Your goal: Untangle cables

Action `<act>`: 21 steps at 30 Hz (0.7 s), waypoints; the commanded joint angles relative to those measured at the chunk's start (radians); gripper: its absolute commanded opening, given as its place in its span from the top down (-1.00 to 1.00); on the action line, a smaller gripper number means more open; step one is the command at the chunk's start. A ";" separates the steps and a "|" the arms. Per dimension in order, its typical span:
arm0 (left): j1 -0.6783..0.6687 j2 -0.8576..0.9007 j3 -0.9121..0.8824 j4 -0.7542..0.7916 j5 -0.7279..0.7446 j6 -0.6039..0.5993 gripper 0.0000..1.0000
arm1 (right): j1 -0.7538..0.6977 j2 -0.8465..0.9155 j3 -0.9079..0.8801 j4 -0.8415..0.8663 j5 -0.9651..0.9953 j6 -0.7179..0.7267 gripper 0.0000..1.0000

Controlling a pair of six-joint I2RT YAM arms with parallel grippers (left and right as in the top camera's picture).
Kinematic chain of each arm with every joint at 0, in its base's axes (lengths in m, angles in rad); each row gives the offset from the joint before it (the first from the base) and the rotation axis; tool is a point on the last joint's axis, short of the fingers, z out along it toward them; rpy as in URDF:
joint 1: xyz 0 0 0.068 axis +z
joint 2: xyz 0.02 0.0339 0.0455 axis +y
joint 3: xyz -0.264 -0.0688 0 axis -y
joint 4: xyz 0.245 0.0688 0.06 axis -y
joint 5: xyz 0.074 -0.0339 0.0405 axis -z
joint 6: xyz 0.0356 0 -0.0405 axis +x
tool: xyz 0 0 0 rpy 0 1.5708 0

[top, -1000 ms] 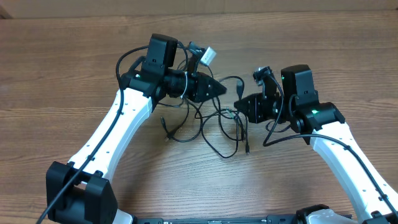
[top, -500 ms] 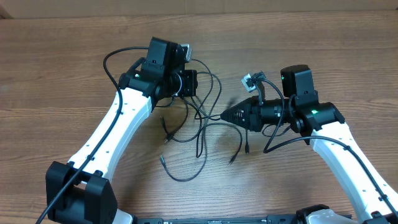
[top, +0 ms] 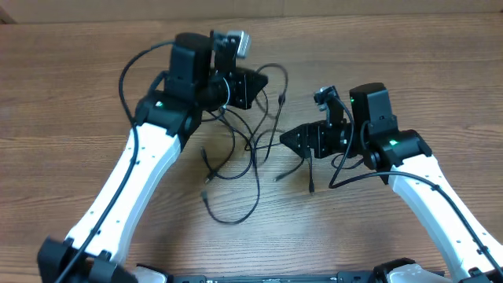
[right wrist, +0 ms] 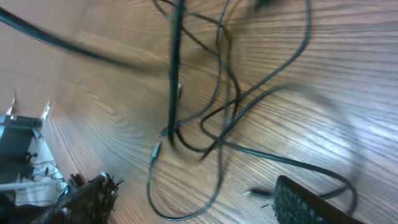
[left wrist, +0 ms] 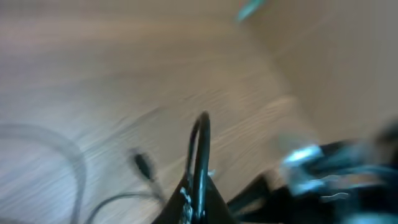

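Several thin black cables [top: 253, 149] lie in loose crossing loops on the wooden table between my two arms. Strands rise from them to my left gripper [top: 255, 85], which is shut on a cable. In the blurred left wrist view, a cable loop [left wrist: 200, 143] stands up out of the closed left gripper [left wrist: 198, 190]. My right gripper [top: 292, 140] is open just right of the tangle, well above the table. The right wrist view shows its fingers [right wrist: 87, 199] wide apart with only table and cable loops [right wrist: 224, 93] below. Small plug ends [top: 312, 189] lie loose.
The wooden table [top: 409, 71] runs to a pale wall along the far edge. A thick black arm cable [top: 126, 71] loops out left of the left wrist. Another arm cable [top: 346, 174] hangs under the right wrist.
The right gripper has opened and let go of the cable it was pinching. The left gripper has pulled its cable away toward the far side, and the loops have spread out.
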 commanded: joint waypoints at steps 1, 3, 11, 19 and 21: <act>0.000 -0.062 0.022 0.065 0.142 -0.083 0.92 | 0.032 -0.010 0.007 0.002 0.012 -0.003 -0.61; 0.000 -0.074 0.022 0.102 0.143 -0.107 0.92 | 0.043 -0.010 0.007 0.003 0.013 -0.003 -0.62; -0.001 -0.088 0.023 0.324 0.293 -0.304 0.92 | 0.058 -0.010 0.007 0.089 0.113 -0.002 -0.64; -0.002 -0.088 0.022 0.412 0.345 -0.391 0.92 | 0.058 -0.005 0.007 0.298 0.133 0.001 -0.32; -0.001 -0.088 0.022 0.408 0.344 -0.390 0.92 | 0.058 0.001 0.007 0.326 0.133 0.003 0.43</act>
